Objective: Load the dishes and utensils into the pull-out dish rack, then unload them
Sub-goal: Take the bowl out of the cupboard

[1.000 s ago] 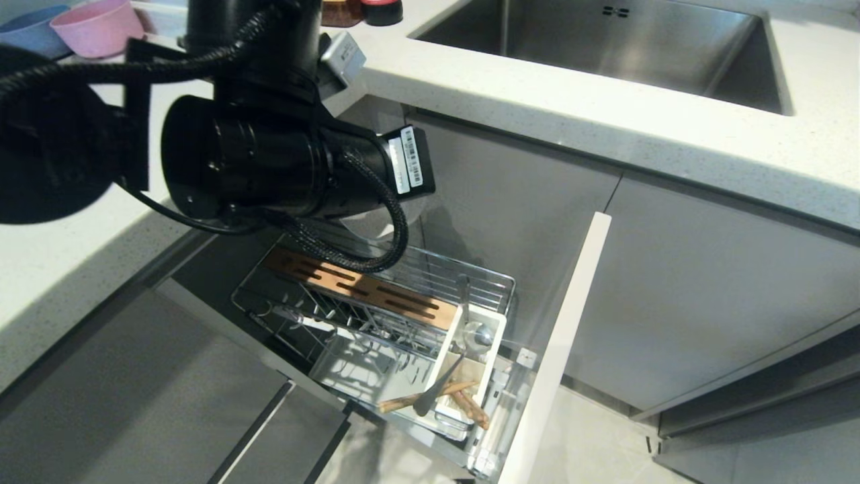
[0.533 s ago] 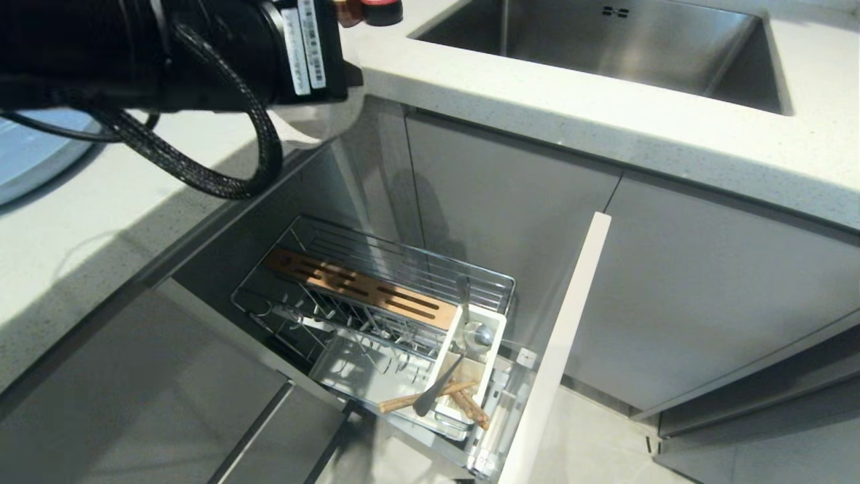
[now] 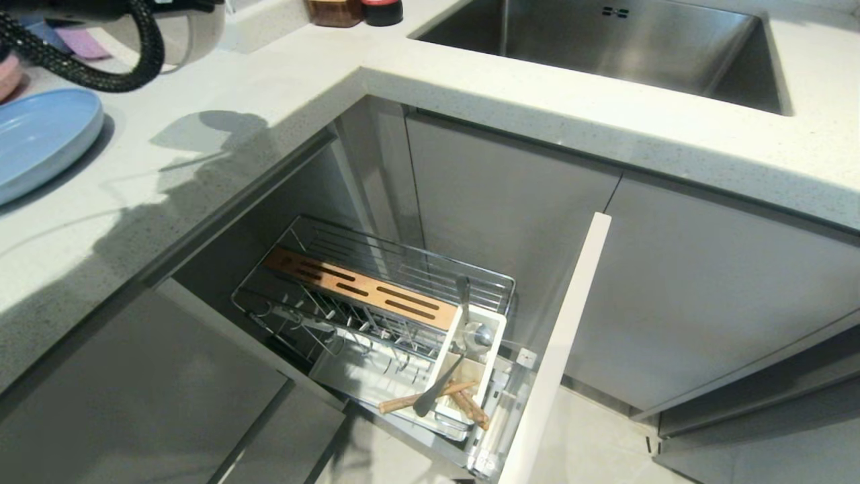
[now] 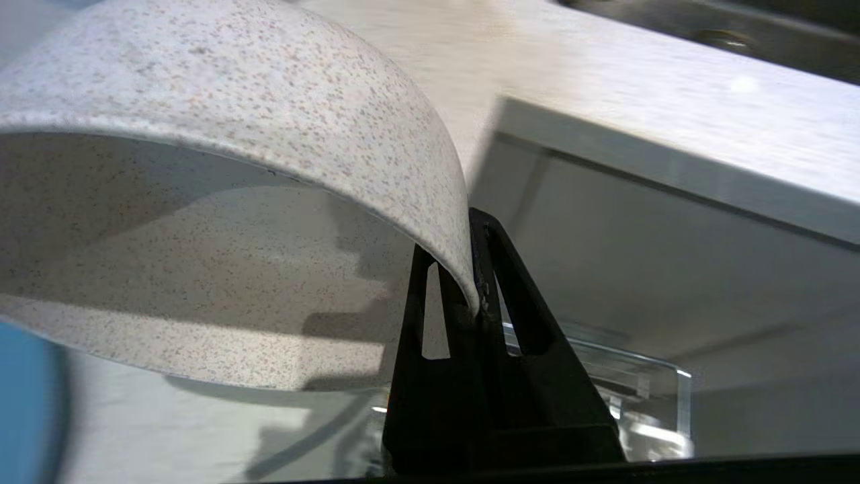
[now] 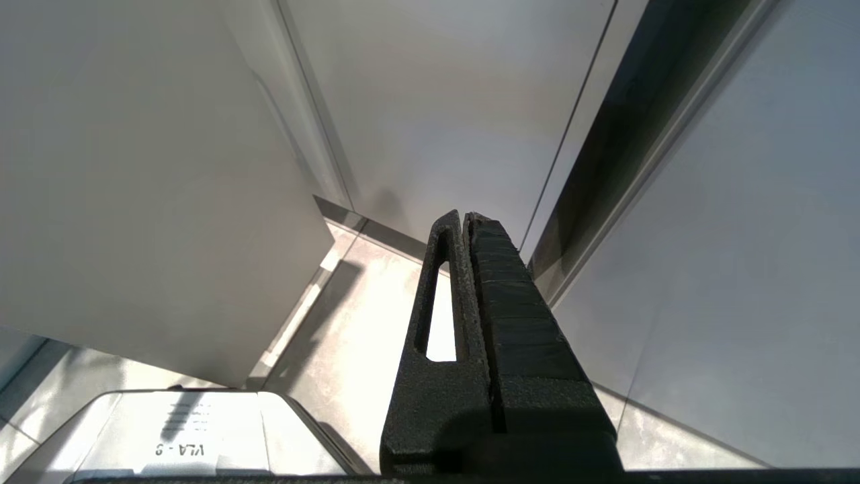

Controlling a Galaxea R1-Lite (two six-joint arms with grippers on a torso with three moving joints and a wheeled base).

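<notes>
While chopsticks (image 3: 430, 394) and spoon (image 3: 470, 334) fill caddy (image 3: 496, 349), rack (image 3: 376, 296) otherwise bare

A shiny metal sink (image 3: 605, 47) sits in the speckled white counter (image 3: 470, 101). To its left stand a brown jar (image 3: 334, 10) and a dark pot with a red top (image 3: 383, 10). Grey cupboard doors (image 3: 699, 296) hang below the counter.

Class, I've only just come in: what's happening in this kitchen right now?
The left end effector is shut on the rim of the cream-white bowl, holding it above the counter near the light-blue plate. In the pull-out dish rack, the spoon and chopsticks sit in the white caddy. The right end effector hangs shut beside the cabinets, idle.
</notes>
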